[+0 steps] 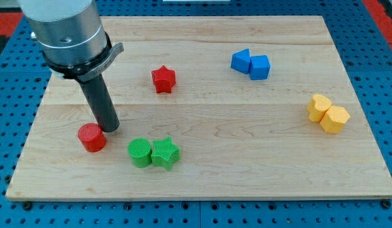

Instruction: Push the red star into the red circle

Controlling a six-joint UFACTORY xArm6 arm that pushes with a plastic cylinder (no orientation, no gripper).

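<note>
The red star (163,79) lies on the wooden board (246,158), left of centre toward the view's top. The red circle (92,137) lies at the board's lower left. My tip (109,128) rests on the board just right of the red circle's upper edge, close to or touching it. The red star is well above and to the right of my tip, apart from it.
A green circle (139,152) and a green star (164,153) touch each other right of the red circle. Two blue blocks (251,64) sit together at the upper right. Two yellow blocks (328,113) sit together near the right edge.
</note>
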